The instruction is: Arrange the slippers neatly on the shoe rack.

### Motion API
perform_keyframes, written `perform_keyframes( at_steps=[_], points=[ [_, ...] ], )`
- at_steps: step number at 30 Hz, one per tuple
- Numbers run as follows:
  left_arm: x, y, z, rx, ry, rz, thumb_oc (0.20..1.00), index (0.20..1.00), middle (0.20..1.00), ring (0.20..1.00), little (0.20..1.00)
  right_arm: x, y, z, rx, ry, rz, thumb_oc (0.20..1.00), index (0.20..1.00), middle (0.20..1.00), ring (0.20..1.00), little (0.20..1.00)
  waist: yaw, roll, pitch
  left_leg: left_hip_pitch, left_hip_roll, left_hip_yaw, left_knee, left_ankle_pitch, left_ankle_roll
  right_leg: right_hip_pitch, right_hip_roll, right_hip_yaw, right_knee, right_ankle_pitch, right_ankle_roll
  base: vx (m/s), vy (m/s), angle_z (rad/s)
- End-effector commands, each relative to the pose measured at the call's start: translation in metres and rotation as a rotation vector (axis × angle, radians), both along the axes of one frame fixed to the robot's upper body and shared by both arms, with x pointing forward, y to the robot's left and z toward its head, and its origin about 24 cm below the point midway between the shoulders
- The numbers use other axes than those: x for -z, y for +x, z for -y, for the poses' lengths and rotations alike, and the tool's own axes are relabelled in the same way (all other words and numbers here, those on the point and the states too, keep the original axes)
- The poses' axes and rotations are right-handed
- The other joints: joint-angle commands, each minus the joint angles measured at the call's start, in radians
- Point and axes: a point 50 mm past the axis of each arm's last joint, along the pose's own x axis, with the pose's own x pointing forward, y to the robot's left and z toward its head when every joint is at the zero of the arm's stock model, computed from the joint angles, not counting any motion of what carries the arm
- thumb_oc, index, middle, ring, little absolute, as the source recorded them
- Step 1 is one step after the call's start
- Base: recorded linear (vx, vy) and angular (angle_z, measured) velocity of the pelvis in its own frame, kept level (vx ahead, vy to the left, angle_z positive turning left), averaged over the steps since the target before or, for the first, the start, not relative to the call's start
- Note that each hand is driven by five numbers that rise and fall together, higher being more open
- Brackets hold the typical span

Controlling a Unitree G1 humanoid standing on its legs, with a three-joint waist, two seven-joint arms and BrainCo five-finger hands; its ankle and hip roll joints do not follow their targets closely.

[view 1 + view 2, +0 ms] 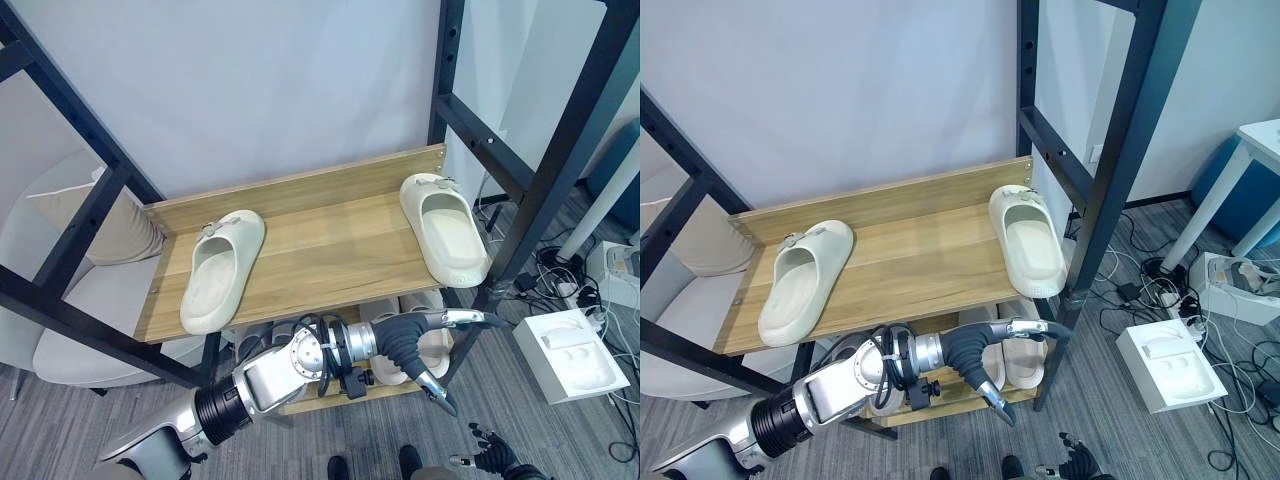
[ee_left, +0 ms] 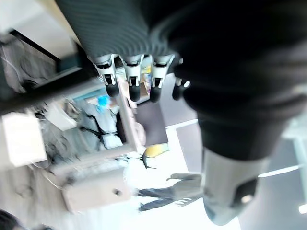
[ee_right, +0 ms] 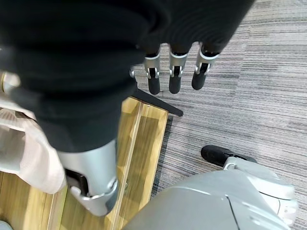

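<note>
Two cream slippers lie on the wooden top shelf of the shoe rack, far apart. One slipper is at the left, its toe near the front edge. The other slipper is at the right end, also toe forward. My left hand hangs below the shelf's front edge, before the lower shelf, open with fingers spread and nothing in them. My right hand is low over the carpet, fingers relaxed and empty.
More pale slippers sit on the lower shelf behind my left hand. Black frame posts stand by the rack's right end. A white box and cables lie on the floor at the right. A cushioned seat is at the left.
</note>
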Motion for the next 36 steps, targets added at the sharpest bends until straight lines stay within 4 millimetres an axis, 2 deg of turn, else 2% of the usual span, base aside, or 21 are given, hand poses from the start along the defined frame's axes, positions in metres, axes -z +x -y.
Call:
perform_keyframes(
  at_steps=[1,2,3,4,5,6,10,11,12,13,14,15,16,17,18,21,22,24,28,31,36],
  points=[
    [-0.045,0.012,-0.005,-0.002,-0.215,0.039,1.0,1.0,1.0,1.0,1.0,-0.003,0.006,-0.009,-0.021,0.052,0.038,1.0,1.0,1.0,1.0,1.0,0.004,-0.062,-0.011,0.032,0.005,-0.024,-0.001,-0.055,-0.042,0.036,-0.085,0.003,-0.002,-0.077,0.094,0.0,0.0,0.0],
    [-0.045,0.012,-0.006,-0.002,-0.215,0.04,1.0,1.0,1.0,1.0,1.0,-0.003,0.006,-0.009,-0.022,0.052,0.039,1.0,1.0,1.0,1.0,1.0,0.004,-0.061,-0.011,0.026,0.005,-0.024,-0.001,-0.047,-0.042,0.03,-0.084,0.003,-0.002,-0.069,0.093,0.0,0.0,0.0],
    [-0.061,0.011,-0.016,-0.047,-0.304,0.08,1.0,1.0,1.0,1.0,1.0,-0.003,0.009,-0.014,-0.02,0.064,0.056,1.0,1.0,1.0,1.0,1.0,0.015,-0.061,-0.015,0.025,0.005,-0.025,-0.001,-0.047,-0.042,0.029,-0.084,0.0,-0.002,-0.07,0.092,0.0,0.0,0.0],
    [-0.067,0.013,-0.017,-0.083,-0.338,0.11,1.0,1.0,1.0,1.0,1.0,-0.001,0.007,-0.015,-0.022,0.065,0.043,1.0,1.0,1.0,1.0,1.0,0.017,-0.061,-0.016,0.031,0.003,-0.027,-0.001,-0.055,-0.042,0.036,-0.085,-0.002,-0.003,-0.078,0.093,0.03,-0.015,-0.02],
    [-0.067,0.013,-0.017,-0.084,-0.338,0.111,1.0,1.0,1.0,1.0,1.0,-0.001,0.007,-0.015,-0.022,0.064,0.044,1.0,1.0,1.0,1.0,1.0,0.017,-0.061,-0.014,0.033,0.003,-0.028,-0.001,-0.056,-0.042,0.038,-0.085,-0.002,-0.003,-0.079,0.093,0.04,-0.017,0.02],
    [-0.089,0.018,-0.02,-0.151,-0.406,0.222,1.0,1.0,1.0,1.0,1.0,0.0,0.012,-0.019,-0.025,0.068,0.043,1.0,1.0,1.0,1.0,1.0,0.02,-0.061,-0.018,0.034,0.003,-0.03,-0.001,-0.056,-0.043,0.041,-0.086,-0.004,-0.003,-0.079,0.092,0.02,-0.016,0.05],
    [-0.117,0.038,-0.038,-0.384,-0.479,0.415,1.0,1.0,1.0,1.0,1.0,0.002,0.014,-0.022,-0.007,0.072,0.039,1.0,1.0,1.0,1.0,1.0,0.025,-0.06,-0.023,0.041,0.003,-0.034,-0.001,-0.058,-0.046,0.052,-0.086,-0.01,-0.003,-0.084,0.09,0.01,-0.006,0.01],
    [-0.118,0.038,-0.038,-0.386,-0.479,0.417,1.0,1.0,1.0,1.0,1.0,0.002,0.015,-0.022,-0.008,0.072,0.041,1.0,1.0,1.0,1.0,1.0,0.024,-0.059,-0.022,0.036,0.004,-0.034,-0.001,-0.05,-0.046,0.047,-0.085,-0.01,-0.003,-0.076,0.09,0.0,0.0,0.0],
    [-0.129,0.047,-0.051,-0.512,-0.484,0.534,1.0,1.0,1.0,1.0,1.0,0.002,0.006,-0.014,-0.008,0.076,0.02,1.0,1.0,1.0,1.0,1.0,0.018,-0.059,-0.02,0.044,0.005,-0.033,-0.001,-0.059,-0.046,0.054,-0.086,-0.01,-0.003,-0.083,0.09,0.0,-0.008,0.03],
    [-0.129,0.047,-0.051,-0.513,-0.484,0.534,1.0,1.0,1.0,1.0,1.0,0.002,0.006,-0.014,-0.008,0.076,0.02,1.0,1.0,1.0,1.0,1.0,0.018,-0.059,-0.019,0.044,0.005,-0.033,-0.001,-0.059,-0.046,0.055,-0.086,-0.011,-0.003,-0.083,0.09,0.03,-0.027,0.04],
    [-0.134,0.054,-0.067,-0.643,-0.428,0.673,1.0,1.0,1.0,1.0,1.0,0.006,0.002,-0.007,0.016,0.028,-0.013,1.0,1.0,1.0,1.0,1.0,0.023,-0.061,-0.02,0.044,0.005,-0.034,-0.001,-0.059,-0.047,0.055,-0.085,-0.011,-0.003,-0.083,0.089,-0.03,-0.029,0.03],
    [-0.134,0.06,-0.075,-0.726,-0.384,0.747,1.0,1.0,1.0,1.0,1.0,0.005,0.003,-0.009,0.013,0.038,-0.001,1.0,1.0,1.0,1.0,1.0,0.024,-0.06,-0.02,0.039,0.006,-0.034,-0.001,-0.05,-0.047,0.051,-0.085,-0.012,-0.003,-0.075,0.087,-0.02,-0.036,0.04],
    [-0.137,0.063,-0.08,-0.779,-0.343,0.828,1.0,1.0,1.0,1.0,1.0,0.005,0.003,-0.011,0.017,0.049,0.002,1.0,1.0,1.0,1.0,1.0,0.026,-0.059,-0.022,0.038,0.007,-0.035,-0.001,-0.05,-0.047,0.051,-0.084,-0.012,-0.003,-0.076,0.087,-0.02,-0.016,0.03],
    [-0.137,0.063,-0.08,-0.78,-0.343,0.829,1.0,1.0,1.0,1.0,1.0,0.005,0.003,-0.011,0.017,0.049,0.002,1.0,1.0,1.0,1.0,1.0,0.025,-0.06,-0.022,0.038,0.007,-0.035,-0.001,-0.05,-0.047,0.051,-0.084,-0.012,-0.003,-0.076,0.087,0.01,-0.024,0.07],
    [-0.143,0.068,-0.094,-0.877,-0.274,0.958,1.0,1.0,1.0,1.0,1.0,0.004,0.002,-0.012,0.022,0.06,0.013,1.0,1.0,1.0,1.0,1.0,0.026,-0.059,-0.024,0.038,0.008,-0.035,-0.001,-0.051,-0.047,0.052,-0.083,-0.011,-0.003,-0.077,0.088,0.01,-0.025,0.07],
    [-0.15,0.07,-0.112,-0.961,-0.129,1.163,1.0,1.0,1.0,1.0,1.0,0.002,0.001,-0.011,0.02,0.068,0.026,1.0,1.0,1.0,1.0,1.0,0.028,-0.058,-0.026,0.038,0.008,-0.036,-0.001,-0.049,-0.048,0.051,-0.082,-0.013,-0.003,-0.077,0.089,0.0,-0.011,0.02],
    [-0.15,0.07,-0.113,-0.961,-0.129,1.164,1.0,1.0,1.0,1.0,1.0,0.002,0.001,-0.011,0.019,0.068,0.026,1.0,1.0,1.0,1.0,1.0,0.027,-0.058,-0.026,0.038,0.008,-0.036,-0.001,-0.049,-0.048,0.051,-0.082,-0.013,-0.003,-0.077,0.089,0.05,-0.015,0.02],
    [-0.158,0.071,-0.132,-1.033,0.033,1.368,1.0,1.0,1.0,1.0,1.0,0.001,-0.003,-0.009,0.017,0.073,0.024,1.0,1.0,1.0,1.0,1.0,0.03,-0.055,-0.026,0.038,0.009,-0.039,-0.001,-0.048,-0.051,0.052,-0.081,-0.016,-0.003,-0.078,0.089,0.03,-0.019,0.04],
    [-0.16,0.069,-0.15,-1.082,0.152,1.483,1.0,1.0,1.0,1.0,1.0,0.0,-0.005,-0.009,0.018,0.083,0.027,1.0,1.0,1.0,1.0,1.0,0.035,-0.053,-0.029,0.042,0.009,-0.043,-0.001,-0.058,-0.053,0.058,-0.081,-0.02,-0.003,-0.09,0.091,0.01,-0.01,0.02],
    [-0.159,0.064,-0.173,-1.127,0.296,1.562,1.0,1.0,1.0,1.0,1.0,0.0,-0.007,-0.006,0.024,0.085,0.024,1.0,1.0,1.0,1.0,1.0,0.047,-0.05,-0.029,0.042,0.009,-0.045,-0.001,-0.057,-0.056,0.059,-0.082,-0.026,-0.003,-0.091,0.092,0.0,0.0,0.0],
    [-0.143,0.064,-0.198,-1.178,0.435,1.519,1.0,1.0,1.0,1.0,1.0,0.001,-0.008,-0.004,0.022,0.076,0.013,1.0,1.0,1.0,1.0,1.0,0.056,-0.048,-0.027,0.041,0.009,-0.05,-0.001,-0.056,-0.057,0.058,-0.079,-0.03,-0.003,-0.093,0.089,0.0,0.0,0.0]
  ],
)
